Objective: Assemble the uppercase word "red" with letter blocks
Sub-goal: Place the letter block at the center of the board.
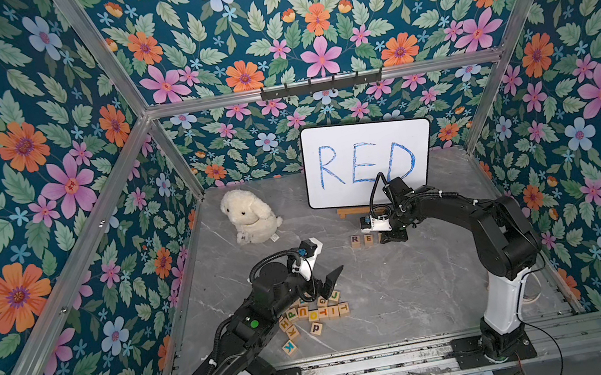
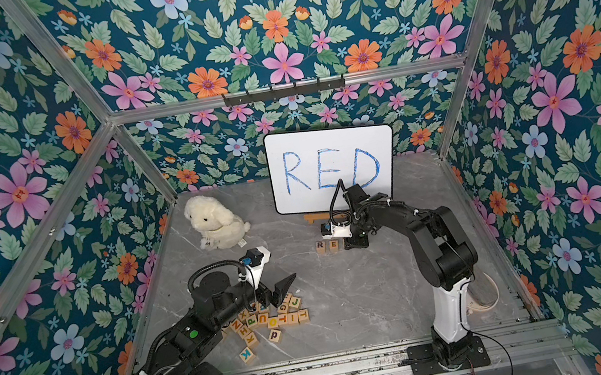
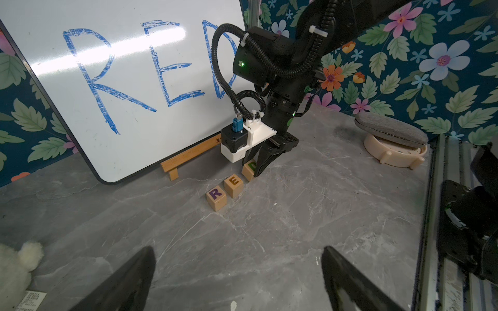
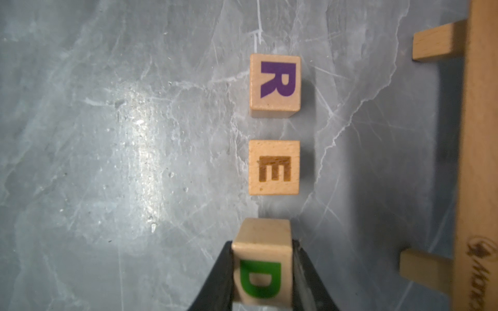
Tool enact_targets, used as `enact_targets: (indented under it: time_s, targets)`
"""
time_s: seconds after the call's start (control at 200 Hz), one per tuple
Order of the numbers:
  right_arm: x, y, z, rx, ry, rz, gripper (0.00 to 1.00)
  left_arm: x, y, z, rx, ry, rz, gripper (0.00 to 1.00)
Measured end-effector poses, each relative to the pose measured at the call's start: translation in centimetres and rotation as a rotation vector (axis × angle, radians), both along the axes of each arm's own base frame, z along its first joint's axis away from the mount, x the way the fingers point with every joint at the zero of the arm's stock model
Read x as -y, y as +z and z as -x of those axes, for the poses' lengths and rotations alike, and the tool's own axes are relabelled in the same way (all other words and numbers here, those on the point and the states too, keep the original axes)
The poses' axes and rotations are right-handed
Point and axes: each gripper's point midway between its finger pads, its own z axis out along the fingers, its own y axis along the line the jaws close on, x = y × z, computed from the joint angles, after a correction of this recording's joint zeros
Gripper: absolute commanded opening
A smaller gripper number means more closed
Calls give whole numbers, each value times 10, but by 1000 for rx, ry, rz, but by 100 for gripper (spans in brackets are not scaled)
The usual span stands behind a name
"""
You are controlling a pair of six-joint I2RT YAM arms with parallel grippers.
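Right tool clamping D block, lining it beside E block and R block, completing word. Left tool hovering apart, empty, clear of row.

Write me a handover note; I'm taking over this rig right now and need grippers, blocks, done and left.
Left gripper: open, empty, near the spare block pile.
Right gripper: shut on the green D block, held at the row's end.
Done: purple R block and orange E block stand in line before the whiteboard.
Remaining: release D, check it sits flat and aligned, withdraw.
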Motion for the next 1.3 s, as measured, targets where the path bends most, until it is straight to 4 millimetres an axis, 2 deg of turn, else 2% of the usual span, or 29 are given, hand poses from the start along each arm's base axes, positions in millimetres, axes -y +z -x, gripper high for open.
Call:
enact_targets:
  time_s: [0.08, 0.23, 0.335, 0.44, 0.51, 0.685, 0.78, 0.895, 1.135, 1.3]
  targets:
    - [2, -3, 0, -6, -5, 2, 8, 0, -2, 0, -4, 0, -4, 98]
    - [2, -9, 3, -21, -2, 7, 12, 0, -4, -1, -8, 2, -8, 98]
    - [2, -11, 3, -26, -2, 9, 21, 0, -3, -1, -6, 3, -6, 98]
    - [2, -14, 1, -31, -3, 7, 23, -1, 0, 0, 2, 7, -1, 98]
    - [1, -14, 0, -32, -2, 4, 29, -2, 0, 0, 2, 7, -2, 98]
    - [-2, -15, -3, -33, 1, -5, 34, -4, 5, 1, 22, 11, 0, 98]
    - [-2, -15, -5, -32, 0, -3, 47, -5, 5, 0, 30, 16, -5, 98]
    - [-1, -17, -5, -33, -3, 8, 53, -5, 3, 0, 22, 17, -12, 99]
    - [1, -6, -6, -4, -7, 9, 59, -4, 1, 0, 10, 13, -31, 99]
    - [-1, 24, -5, 47, -16, -25, 62, -5, 3, -3, 11, 23, -36, 99]
